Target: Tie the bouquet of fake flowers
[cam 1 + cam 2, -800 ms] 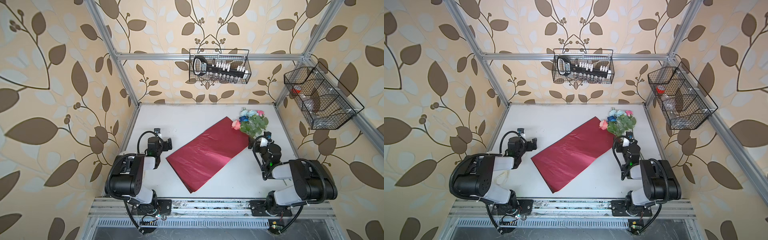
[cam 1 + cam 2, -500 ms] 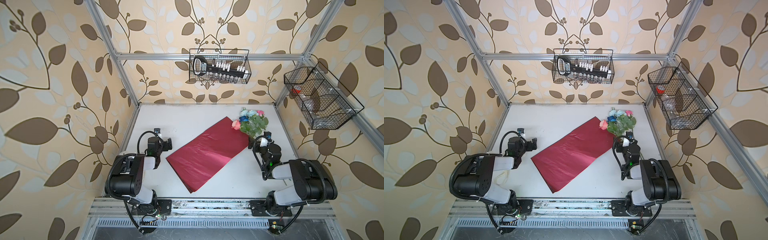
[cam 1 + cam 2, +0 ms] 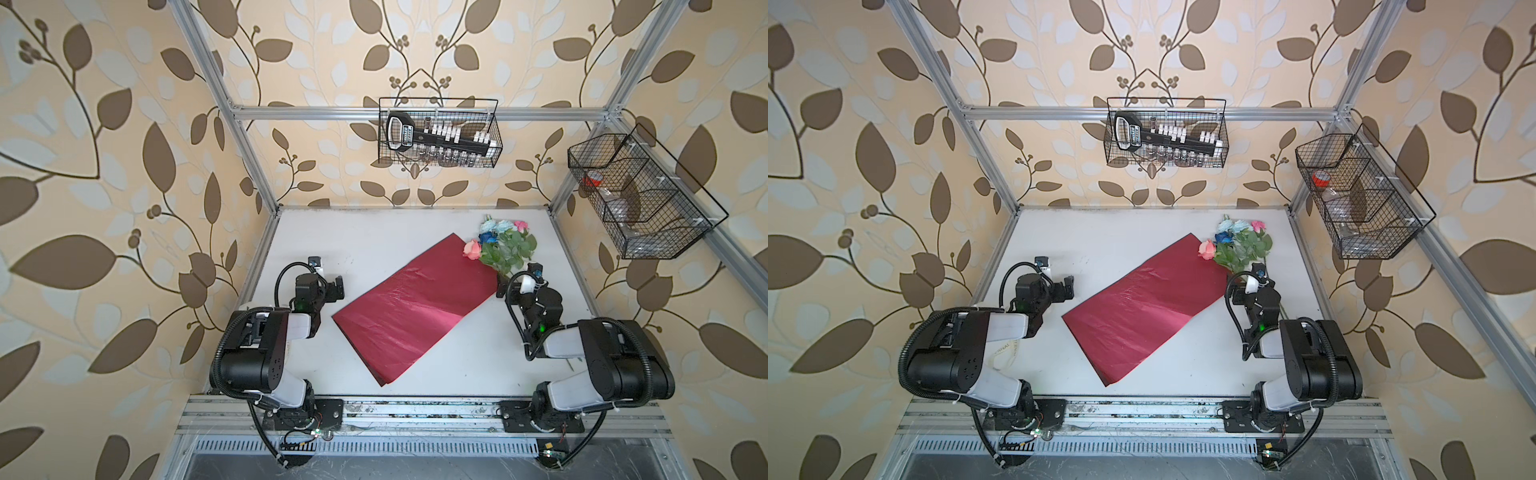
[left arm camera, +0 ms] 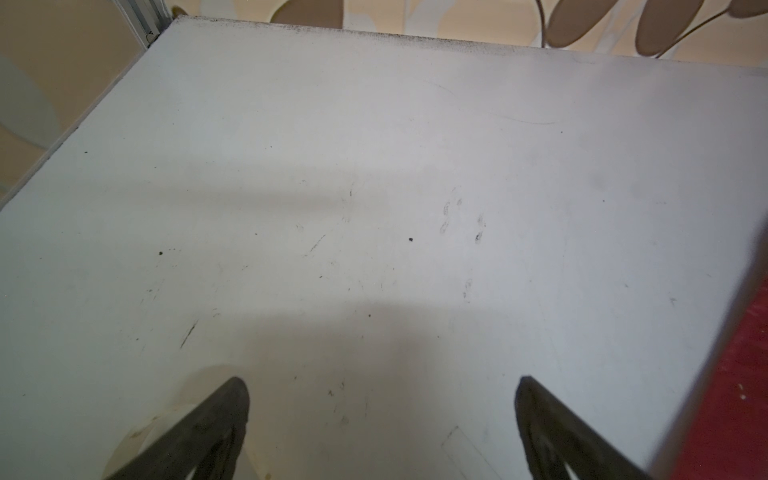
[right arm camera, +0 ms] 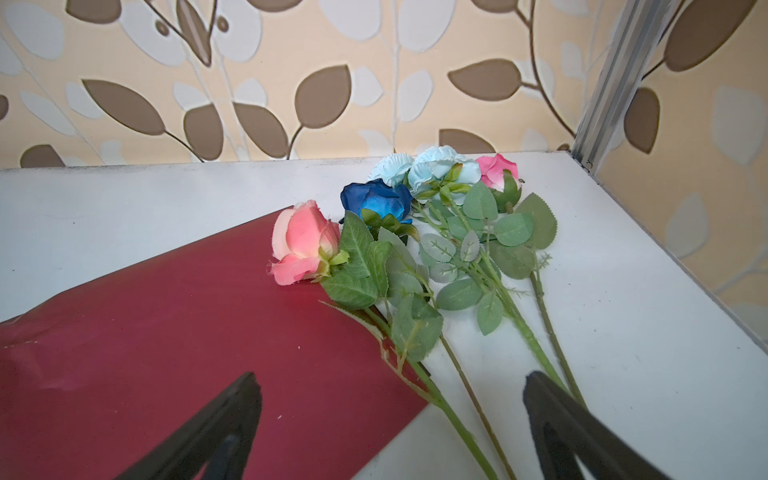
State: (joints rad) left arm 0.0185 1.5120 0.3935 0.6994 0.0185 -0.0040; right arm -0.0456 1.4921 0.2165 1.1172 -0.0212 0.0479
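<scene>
Bouquet of fake flowers (image 5: 436, 249) seems light and floppy; pinch its thin stems (image 5: 451, 415); left gripper (image 4: 382, 380) and right gripper (image 5: 388, 378) both spread, empty

- Two pink blooms (image 5: 305, 249) in shot.
- Two pale-blue blooms (image 5: 440, 170) beside them.
- One dark-blue bloom (image 5: 376, 199).
- One red sheet (image 3: 411, 307).
- Two wire baskets (image 3: 436, 99).
- Two arms (image 3: 249, 365).
</scene>
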